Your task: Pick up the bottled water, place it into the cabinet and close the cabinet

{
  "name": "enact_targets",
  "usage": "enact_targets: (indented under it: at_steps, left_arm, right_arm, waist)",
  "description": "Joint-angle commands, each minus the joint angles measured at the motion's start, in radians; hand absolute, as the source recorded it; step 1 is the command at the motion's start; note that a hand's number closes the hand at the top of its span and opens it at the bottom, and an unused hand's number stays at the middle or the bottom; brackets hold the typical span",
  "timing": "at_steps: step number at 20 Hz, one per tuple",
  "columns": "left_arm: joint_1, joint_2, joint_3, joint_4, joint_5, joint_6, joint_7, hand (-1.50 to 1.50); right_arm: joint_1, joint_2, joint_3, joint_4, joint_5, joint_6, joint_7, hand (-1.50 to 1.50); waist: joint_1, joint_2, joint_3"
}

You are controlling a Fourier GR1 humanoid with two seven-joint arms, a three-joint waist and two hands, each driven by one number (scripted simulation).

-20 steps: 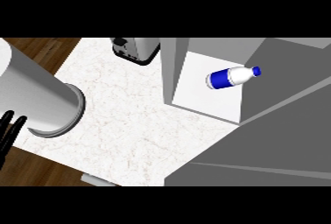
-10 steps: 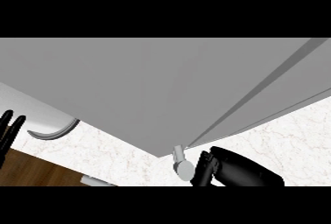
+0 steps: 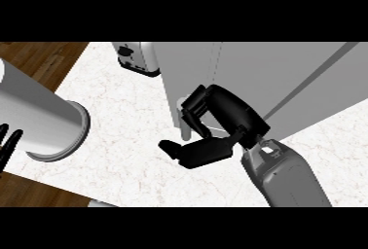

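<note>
Bottled water is not visible to me now; I judge it sits behind the cabinet door (image 3: 237,78), which looks shut or nearly so. Risk as I see it: my right hand (image 3: 215,129) slips off the door handle (image 3: 184,116) near the door's lower left corner, or the door stops short of closing. That hand's fingers curl round the handle, thumb spread below over the worktop (image 3: 129,146). Left hand (image 3: 7,141) rests at the worktop's left edge, fingers straight. Toaster (image 3: 137,56) near the far edge, big grey cylinder (image 3: 43,121) at left.
</note>
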State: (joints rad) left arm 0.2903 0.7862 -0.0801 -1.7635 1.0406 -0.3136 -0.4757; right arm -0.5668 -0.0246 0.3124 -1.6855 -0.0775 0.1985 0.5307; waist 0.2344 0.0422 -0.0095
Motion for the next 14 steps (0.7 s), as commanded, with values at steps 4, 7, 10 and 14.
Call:
enact_targets:
  at_steps: [4, 7, 10, 14]
  left_arm:
    - [0.011, -0.005, 0.014, 0.001, -0.002, -0.019, -0.015, -1.50]
    - [0.018, -0.015, 0.015, 0.016, 0.013, -0.029, -0.017, -1.50]
    - [0.021, -0.010, 0.022, 0.012, 0.012, -0.022, -0.014, -1.50]
    - [0.014, -0.012, 0.030, 0.023, 0.029, -0.033, -0.010, -1.50]
  right_arm:
    - [-0.283, 0.024, -0.125, 0.302, 0.014, -0.215, -0.023, 1.50]
    - [-0.327, 0.025, -0.149, 0.354, -0.021, -0.288, -0.031, 1.50]
    - [-0.328, 0.025, -0.156, 0.379, -0.062, -0.364, -0.049, -1.50]
    - [-0.370, 0.025, -0.127, 0.434, -0.103, -0.402, -0.067, -1.50]
  waist:
    - [-0.013, 0.000, 0.005]
    - [-0.024, 0.001, 0.006]
    - [-0.023, 0.003, 0.008]
    - [-0.050, 0.002, 0.007]
